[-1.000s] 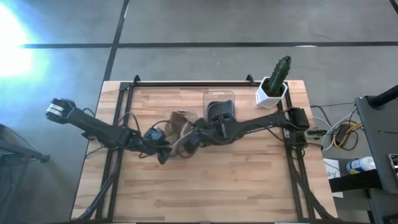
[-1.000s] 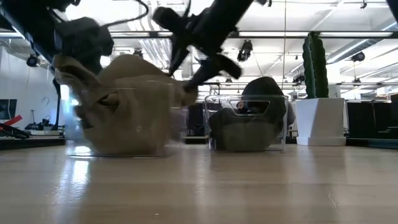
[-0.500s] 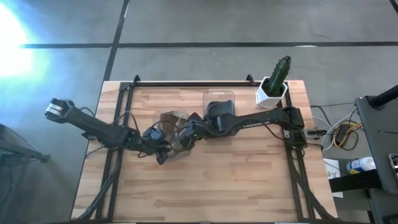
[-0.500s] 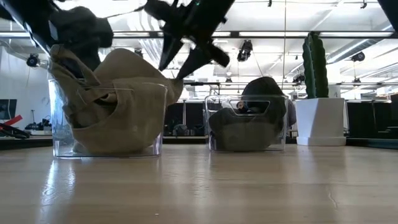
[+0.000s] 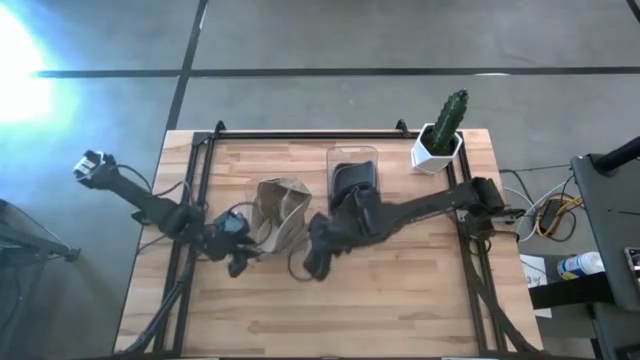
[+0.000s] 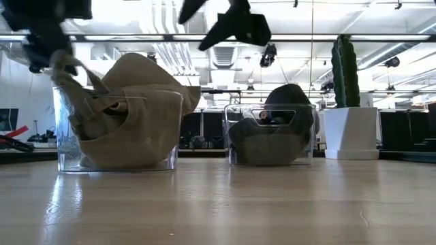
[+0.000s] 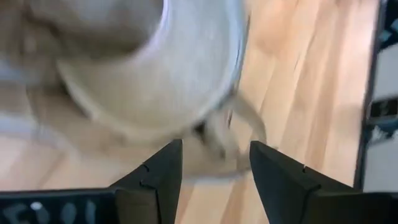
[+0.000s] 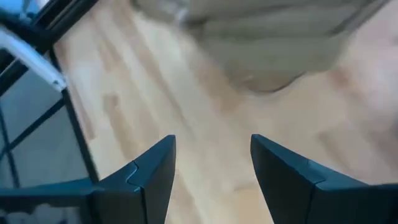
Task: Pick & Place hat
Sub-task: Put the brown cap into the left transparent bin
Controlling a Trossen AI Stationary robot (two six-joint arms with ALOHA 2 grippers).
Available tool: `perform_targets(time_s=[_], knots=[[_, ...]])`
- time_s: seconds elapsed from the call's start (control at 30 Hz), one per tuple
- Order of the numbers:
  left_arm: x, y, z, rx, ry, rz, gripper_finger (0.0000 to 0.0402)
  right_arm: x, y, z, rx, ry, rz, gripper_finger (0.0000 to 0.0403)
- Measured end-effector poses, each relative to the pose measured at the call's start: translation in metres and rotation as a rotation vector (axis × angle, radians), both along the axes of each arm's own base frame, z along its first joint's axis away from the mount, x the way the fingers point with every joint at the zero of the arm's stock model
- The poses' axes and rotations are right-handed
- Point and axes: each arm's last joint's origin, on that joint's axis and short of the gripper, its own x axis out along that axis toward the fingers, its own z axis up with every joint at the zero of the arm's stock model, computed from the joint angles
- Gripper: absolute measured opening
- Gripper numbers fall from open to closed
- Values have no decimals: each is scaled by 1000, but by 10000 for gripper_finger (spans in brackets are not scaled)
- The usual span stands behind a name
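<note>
A tan floppy hat (image 5: 278, 213) sits crown-down in a clear bin (image 6: 68, 153), its brim (image 6: 184, 92) draped over the rim. In the low view the hat (image 6: 126, 116) bulges above the bin. My left gripper (image 5: 238, 264) hovers open off the bin's near-left side and sees the hat (image 7: 149, 68) just past its fingertips (image 7: 214, 152). My right gripper (image 5: 315, 266) is open on the bin's near-right side, above bare wood (image 8: 212, 144), with the hat (image 8: 273, 37) farther ahead. Both grippers are high in the low view: left (image 6: 44, 30), right (image 6: 235, 24).
A second clear bin (image 5: 352, 160) with a dark hat (image 6: 272, 133) stands right of the tan one. A cactus in a white pot (image 5: 440, 140) is at the far right corner. Black frame rails (image 5: 300, 133) edge the table. Bare wood (image 5: 330, 310) fills the near half.
Both grippers have come away from the tan hat: the right moved toward the near edge and up, the left back toward the near-left. A second ago hat and bin were shifting leftward; now they sit still, the hat settled in the bin.
</note>
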Motion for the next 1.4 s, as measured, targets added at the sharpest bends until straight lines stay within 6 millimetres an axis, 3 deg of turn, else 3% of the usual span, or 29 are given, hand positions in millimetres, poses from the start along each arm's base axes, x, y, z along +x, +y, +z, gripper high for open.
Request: perform_targets(time_s=[0.2,0.4,0.53,0.73,0.9,1.17,1.3,1.4], knots=[[-24,-19,-21,-13,146,65,181,30,25,-43,81,-60,-28,203],[-36,-27,-38,-70,180,175,181,61,27,-78,128,-133,-71,203],[-39,-27,-39,-45,150,220,181,81,22,-89,125,-168,-93,203],[-42,-10,-51,163,103,317,181,109,9,-92,73,-212,-107,203],[-42,5,-69,239,88,404,181,121,-12,-87,16,-212,-176,203],[-29,11,-83,239,-16,395,181,115,-33,-84,-103,-104,-285,203],[-19,10,-77,271,-103,369,181,109,-34,-74,-169,-76,-308,203],[-14,8,-61,308,-170,369,181,104,-31,-63,-217,-54,-259,203]])
